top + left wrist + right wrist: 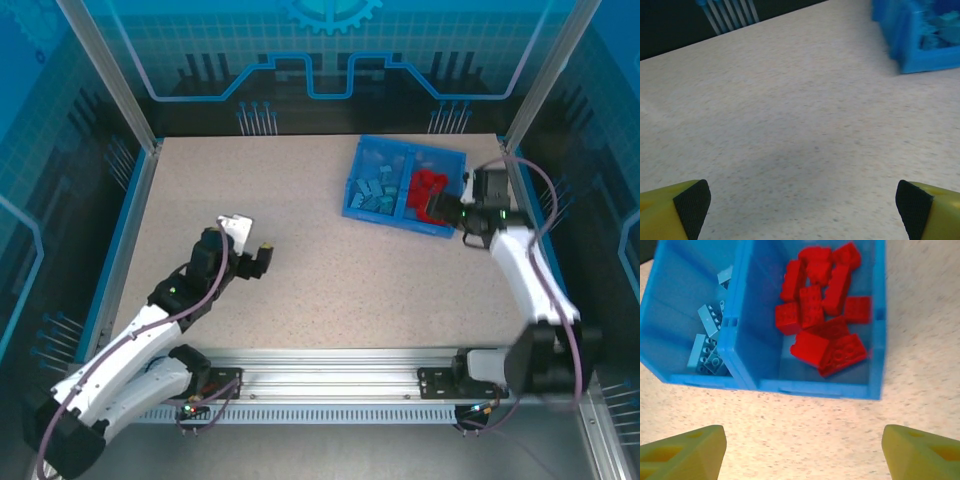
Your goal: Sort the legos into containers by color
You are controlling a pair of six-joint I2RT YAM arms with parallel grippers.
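Right tool (802, 450): the two yellow fingers stand wide apart with nothing between them; it hangs high up by the near right corner of the tray (815, 389), over bare table at the tray's near wall. In the top view the same tool (440, 208) sits over the tray's red side. Left tool (802, 205): fingers (692, 200) fully apart and empty, above bare table (300, 300) in the left half about midway between the near and far edges, well apart from the tray. The top view confirms its position (258, 258). The tray (352, 180) rests flat on the table near the far right corner, slightly skewed to the table edges. A divider (740, 315) splits it into two compartments. The right compartment holds the red legos (822, 315) in a loose heap, several touching or lying over one another. The left compartment holds the light blue legos (707, 347), gathered against the divider and near wall. No red is seen among the blue, nor blue among the red. Assessment: every lego that can be seen lies in a compartment matching its colour, so the sorting appears complete or all but complete; what remains, at most, is withdrawal of the right arm. Markings: no brand, label or lettering can be read on tray, legos or arms. The backdrop carries printed line graphics and a gear motif without legible text.
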